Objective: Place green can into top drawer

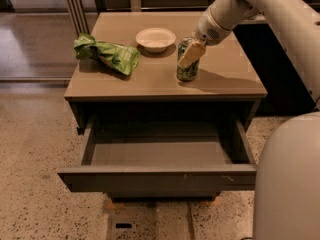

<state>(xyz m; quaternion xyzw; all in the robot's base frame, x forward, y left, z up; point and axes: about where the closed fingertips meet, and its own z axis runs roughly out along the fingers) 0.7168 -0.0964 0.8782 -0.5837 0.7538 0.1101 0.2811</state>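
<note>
Tool (pixel 187 59) at green can (pixel 189 73) on table (pixel 230 79); top drawer (pixel 157 178) open.

One high frontal view, tilted down, table (pixel 150 81) near, gripper fingers (pixel 191 55) upper right

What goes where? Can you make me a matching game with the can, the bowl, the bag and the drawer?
Things: 1 green can; 2 white bowl; 3 snack bag; 4 top drawer.
Places: A left on the tabletop; B pulled open below it; C middle back of it; D right of the bowl, at the gripper.
Pairs: 1-D, 2-C, 3-A, 4-B.
</note>
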